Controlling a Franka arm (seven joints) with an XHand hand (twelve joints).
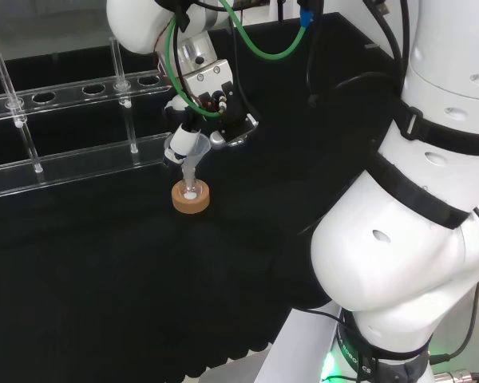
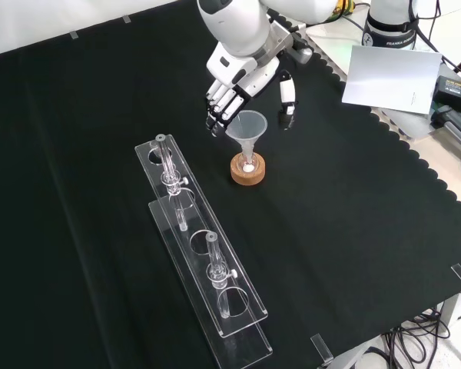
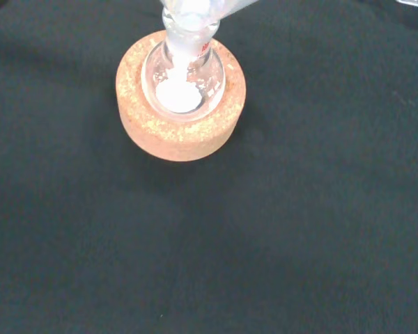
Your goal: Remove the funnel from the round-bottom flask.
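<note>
the white arm reaches out from its base, its big links at the right of the head view, with the wrist bent so the palm faces down toward the surface (image 2: 100, 92). in the front view the hand (image 2: 242, 81) comes in from the top, fingers (image 2: 219, 111) hanging downward and gently bent on 1 side, the thumb (image 2: 287, 100) pointing down on the other, a gap between them. in the head view the hand (image 1: 215, 108) hangs well above the surface.

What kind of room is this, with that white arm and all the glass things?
Most likely a laboratory bench set up for robot trials: a cloudy plastic funnel sits in a small round-bottom flask on a cork ring stand, beside a clear plastic test-tube rack, with the black-and-white robot hand at the funnel.
</note>
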